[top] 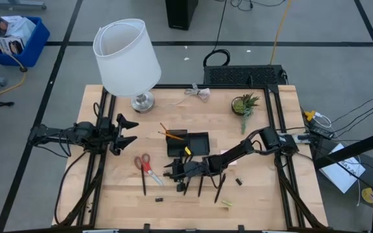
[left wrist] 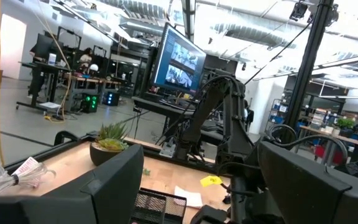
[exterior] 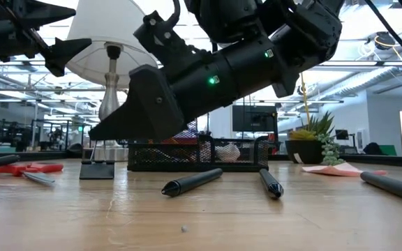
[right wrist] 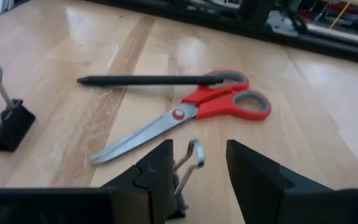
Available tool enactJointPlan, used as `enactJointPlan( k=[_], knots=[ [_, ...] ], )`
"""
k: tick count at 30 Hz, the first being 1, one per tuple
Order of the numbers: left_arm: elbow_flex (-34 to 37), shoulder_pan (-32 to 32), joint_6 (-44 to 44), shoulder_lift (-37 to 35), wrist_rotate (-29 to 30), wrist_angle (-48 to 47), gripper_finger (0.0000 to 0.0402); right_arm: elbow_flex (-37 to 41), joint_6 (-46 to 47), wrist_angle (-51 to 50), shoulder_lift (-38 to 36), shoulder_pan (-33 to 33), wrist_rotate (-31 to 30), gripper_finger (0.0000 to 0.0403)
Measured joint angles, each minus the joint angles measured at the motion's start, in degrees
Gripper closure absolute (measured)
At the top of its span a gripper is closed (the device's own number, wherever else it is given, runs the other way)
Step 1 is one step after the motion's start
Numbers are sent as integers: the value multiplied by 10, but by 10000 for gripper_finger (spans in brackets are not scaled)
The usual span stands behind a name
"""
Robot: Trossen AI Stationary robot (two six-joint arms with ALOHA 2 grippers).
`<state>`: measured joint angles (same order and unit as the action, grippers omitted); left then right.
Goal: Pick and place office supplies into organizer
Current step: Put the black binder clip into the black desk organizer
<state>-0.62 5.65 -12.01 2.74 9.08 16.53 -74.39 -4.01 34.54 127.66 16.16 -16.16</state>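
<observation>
Between the right claw's (right wrist: 197,171) dark fingers sits a small black binder clip with silver wire handles (right wrist: 188,165), not grasped. Red-handled steel scissors (right wrist: 194,112) lie left of centre beside a slim black pen (right wrist: 145,79). Low black compartment organizer (top: 188,143) sits mid-surface. Left claw (top: 127,131) hangs released at nine o'clock.

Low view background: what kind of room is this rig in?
Probably an open-plan robotics lab or workshop. Exposed ceiling ducts, a large monitor on a workbench, and more workstations behind. The table itself is staged like a desk, with a lamp and potted plant.
</observation>
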Motion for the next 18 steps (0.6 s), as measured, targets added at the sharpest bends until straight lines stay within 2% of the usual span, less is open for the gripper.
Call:
enactJointPlan(
  k=[9,18],
  knots=[
    [0,0,0,0,0,0,82,0,4,-15,0,-5,14,267],
    [0,0,0,0,0,0,82,0,4,-10,0,-4,15,331]
  ],
)
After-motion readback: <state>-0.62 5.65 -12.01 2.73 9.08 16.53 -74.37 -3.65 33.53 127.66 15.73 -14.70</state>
